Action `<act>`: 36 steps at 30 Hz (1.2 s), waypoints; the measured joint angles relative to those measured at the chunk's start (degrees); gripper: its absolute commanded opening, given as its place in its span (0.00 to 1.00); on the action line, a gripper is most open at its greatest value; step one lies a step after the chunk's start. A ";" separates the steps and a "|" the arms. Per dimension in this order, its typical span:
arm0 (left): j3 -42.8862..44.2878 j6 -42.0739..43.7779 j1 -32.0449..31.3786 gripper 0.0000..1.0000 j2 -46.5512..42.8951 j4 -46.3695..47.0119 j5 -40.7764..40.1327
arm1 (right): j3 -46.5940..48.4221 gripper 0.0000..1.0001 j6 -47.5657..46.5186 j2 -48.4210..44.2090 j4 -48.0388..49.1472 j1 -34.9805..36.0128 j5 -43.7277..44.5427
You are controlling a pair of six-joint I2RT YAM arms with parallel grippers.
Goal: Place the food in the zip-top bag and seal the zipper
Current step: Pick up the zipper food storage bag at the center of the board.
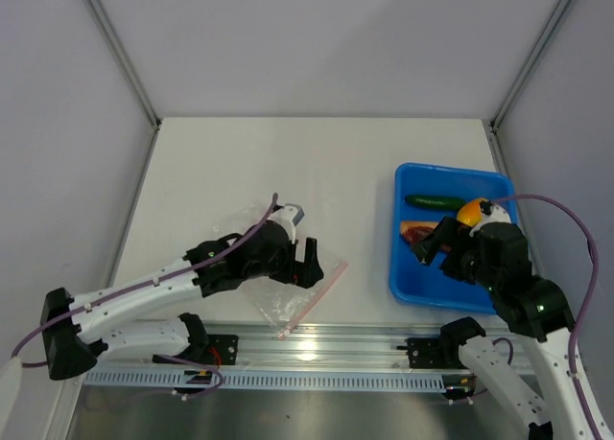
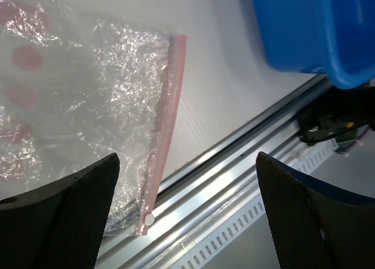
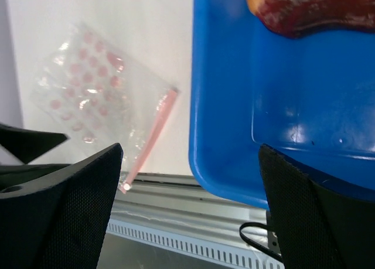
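white table, grey walls: both claws open, food sitting in the tray

white table (image 1: 288, 172) under plain grey walls, and a metal rail (image 1: 317, 349) runs along the near edge. on the left, near that rail, lies the bag (image 2: 88, 105), clear and crinkly with pink dots, flat on the table. the zipper (image 2: 167, 128) runs down the bag's right edge on a slant, far-right to near-left. its near end carries a small white tab (image 2: 149, 220) right at the rail. whether the bag's mouth is sealed, i cannot tell.

left claw (image 1: 309, 265) hangs over the bag with its jaws spread wide and nothing between them. from the wrist view the zipper edge lies below the gap. whether the fingers touch the plastic, i cannot tell.

over to the right sits the blue tray (image 1: 408, 282), well apart from the bag, and all three foods are inside it. the cucumber (image 1: 434, 201) lies across the far end. the orange piece (image 1: 472, 211) is just near of it, tight against the right wrist. the red piece (image 1: 417, 232) is on the left side, partly hidden by the right claw (image 1: 434, 245).

that right claw hovers over the tray's near-left part, jaws wide apart and empty, with the red piece just beyond its fingertips in the wrist view.
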 measured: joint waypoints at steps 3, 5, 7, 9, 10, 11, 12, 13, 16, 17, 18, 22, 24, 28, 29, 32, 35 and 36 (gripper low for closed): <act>0.72 -0.13 -3.45 1.00 4.50 -1.40 -3.72 | 0.57 0.99 0.28 -2.97 0.28 0.00 -0.76; 2.10 -0.15 -6.36 1.00 8.79 -2.54 -6.49 | 0.94 0.99 0.35 -2.29 0.46 0.00 -1.75; 3.28 -0.17 -8.55 0.99 12.48 -3.21 -8.81 | 0.92 0.99 0.37 -0.57 0.37 0.00 -2.82; 4.17 -0.09 -10.38 0.93 15.67 -3.74 -11.19 | 0.81 0.99 0.37 0.81 0.39 0.00 -3.98; 4.33 -0.07 -10.99 0.91 16.81 -3.72 -12.09 | 0.74 0.99 0.37 1.07 0.42 0.00 -4.33; 4.39 0.07 -11.56 0.90 17.73 -3.74 -12.83 | 0.61 1.00 0.37 1.09 0.42 0.00 -4.70; 4.39 0.22 -11.96 0.86 18.45 -3.74 -13.51 | 0.44 0.99 0.35 1.03 0.46 0.00 -4.96; 4.42 0.28 -12.24 0.84 19.10 -3.69 -14.08 | 0.35 0.99 0.33 0.74 0.39 0.00 -5.11; 5.01 0.66 -12.70 0.81 21.44 -3.52 -15.43 | 0.35 0.99 0.31 0.15 0.37 0.00 -5.22; 5.33 0.74 -12.74 0.81 22.29 -3.43 -15.67 | 0.35 0.99 0.31 0.15 0.35 0.00 -5.35; 5.92 1.18 -12.83 0.79 23.91 -3.15 -16.04 | 0.35 0.99 0.31 0.15 0.35 0.00 -5.55; 6.34 2.56 -13.51 0.71 27.10 -1.42 -16.06 | 0.35 0.99 0.13 -0.02 0.33 0.00 -6.19; 6.58 3.21 -13.86 0.68 28.52 -0.55 -15.87 | 0.35 0.99 -0.13 -0.20 0.33 0.00 -6.25; 7.32 3.72 -13.94 0.67 30.93 0.59 -15.72 | 0.35 0.99 -0.17 -0.39 0.26 0.00 -6.21; 7.48 3.89 -13.94 0.67 31.41 0.76 -15.72 | 0.35 1.00 -0.20 -0.39 0.22 0.00 -6.21; 7.78 4.48 -13.94 0.66 32.46 1.46 -15.72 | 0.35 0.99 -0.22 -0.46 0.07 0.00 -6.16; 8.11 4.61 -13.94 0.65 33.18 1.66 -15.89 | 0.35 0.99 -0.33 -0.48 0.07 -0.02 -6.16; 8.35 4.61 -13.94 0.65 33.57 1.64 -15.96 | 0.37 0.99 -0.33 -0.46 0.04 -0.02 -6.16</act>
